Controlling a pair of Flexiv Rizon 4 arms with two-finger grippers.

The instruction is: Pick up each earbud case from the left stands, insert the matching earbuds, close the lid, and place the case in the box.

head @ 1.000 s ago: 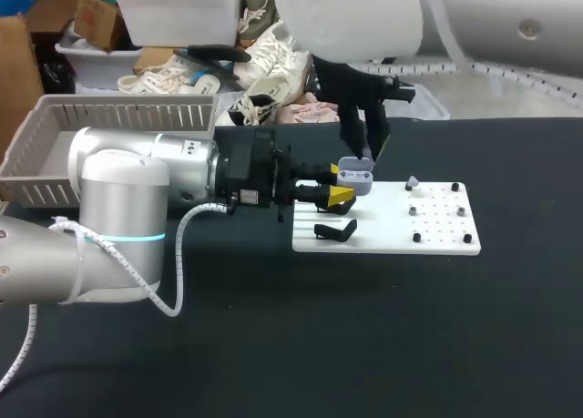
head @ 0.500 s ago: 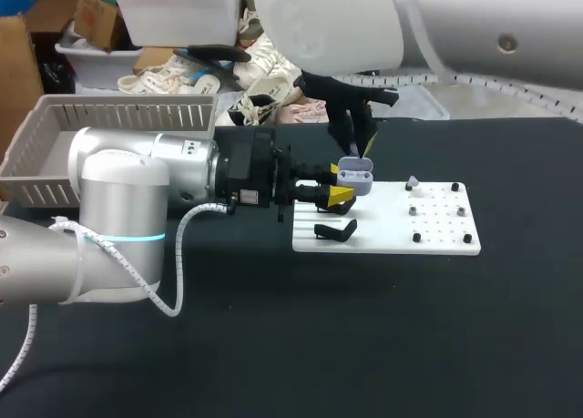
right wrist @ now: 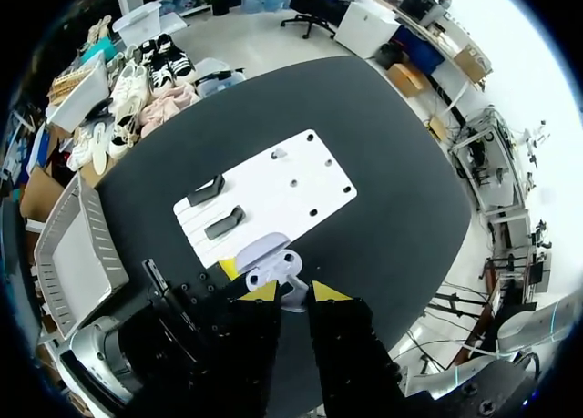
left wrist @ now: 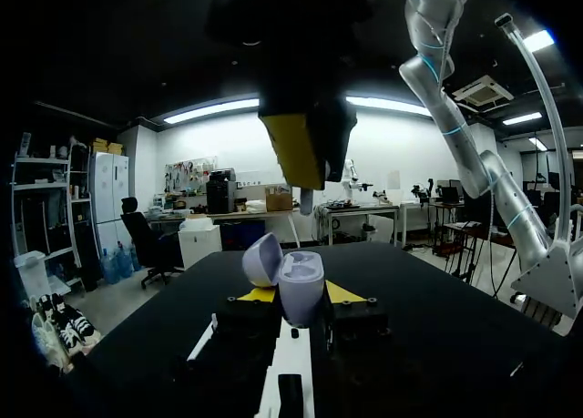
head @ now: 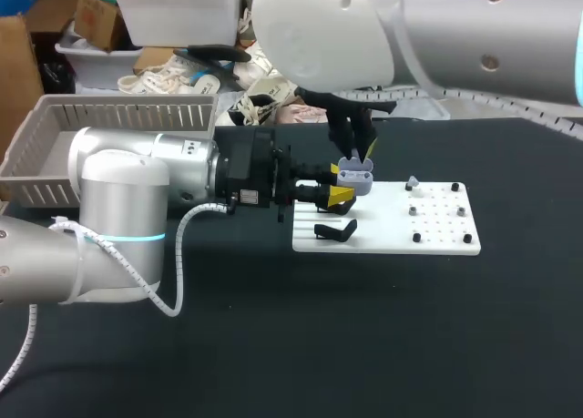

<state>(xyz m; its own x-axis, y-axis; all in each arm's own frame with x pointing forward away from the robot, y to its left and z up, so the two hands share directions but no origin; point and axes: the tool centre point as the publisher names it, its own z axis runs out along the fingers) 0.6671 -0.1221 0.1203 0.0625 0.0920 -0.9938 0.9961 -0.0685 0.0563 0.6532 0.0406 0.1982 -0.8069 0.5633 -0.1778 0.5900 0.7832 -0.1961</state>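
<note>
Holds the open case (head: 355, 178) in the left gripper (head: 339, 182), both yellow tips pressed on its 2 sides, above the left end of the white board (head: 437, 231) and just beyond the black stand (head: 334, 229) on the near side. Shows the lid tipped back and the cavity facing up. Hangs the right gripper (head: 358, 150) directly over that cavity, fingers narrowed to a slit and apparently pinching 1 small pale earbud (left wrist: 306, 200), stem pointing down. Leaves a clear gap between stem tip and case, seen from the left wrist. Calls, by the look of it, for a straight drop along the stem's axis into the socket, with little or no sideways shift. Basket (head: 55, 127) far left, well apart.
</note>
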